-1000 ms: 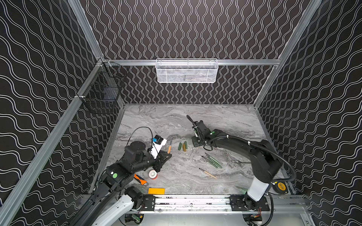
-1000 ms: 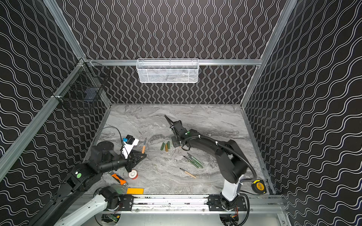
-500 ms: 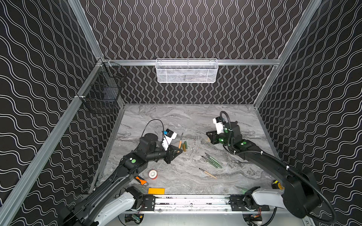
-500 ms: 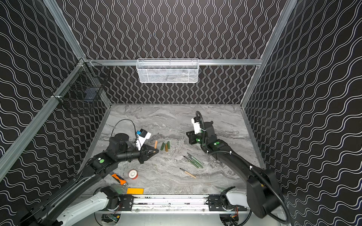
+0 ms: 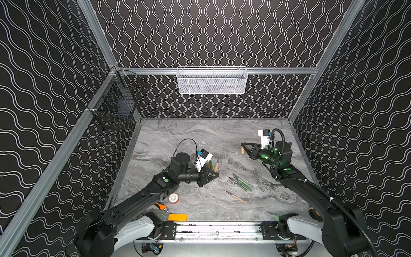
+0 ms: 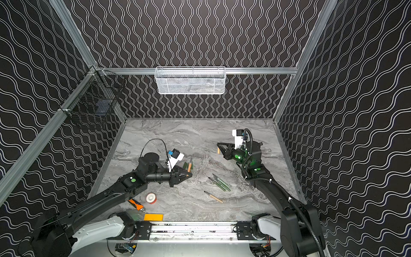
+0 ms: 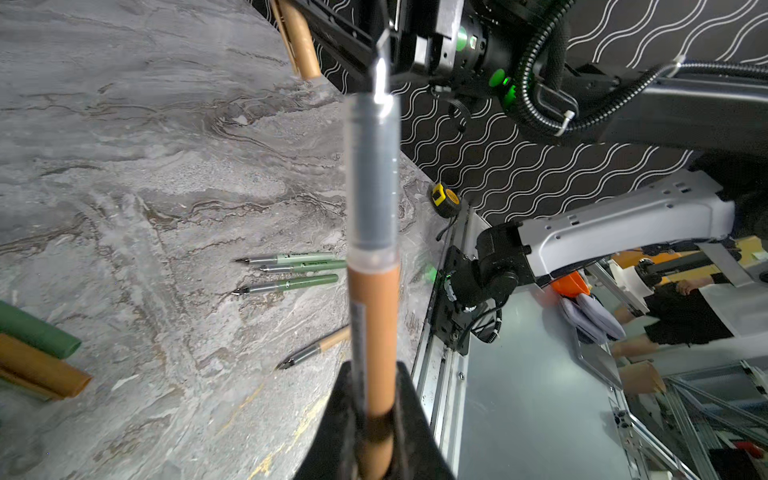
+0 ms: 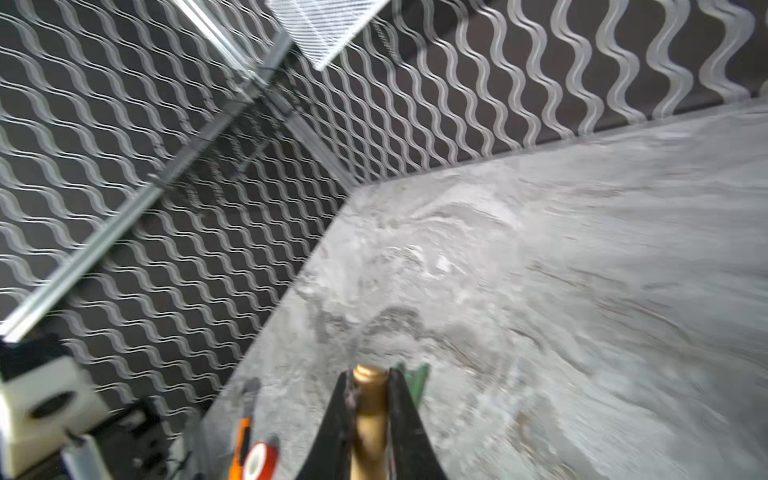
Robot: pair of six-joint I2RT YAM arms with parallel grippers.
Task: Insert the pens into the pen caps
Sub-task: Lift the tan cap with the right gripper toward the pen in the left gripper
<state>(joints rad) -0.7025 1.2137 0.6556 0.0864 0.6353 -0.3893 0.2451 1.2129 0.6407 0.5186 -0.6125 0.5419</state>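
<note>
1. Tan pen [image 7: 374,316]: the left jaws are pressed together on its barrel. Its grey tip end points away from them, raised above the table [image 5: 178,133].
2. Tan pen cap [image 8: 370,415]: pinched between the right jaws and held clear of the table on the right side, well apart from the pen.
3. Green pens [image 5: 241,184], three together, and a loose tan pen [image 5: 235,197] lie on the table between the arms.
4. Change from one second earlier: the right jaws have withdrawn from the table centre to the right side, and the left jaws have advanced toward the centre. Both grips are unchanged.
</note>
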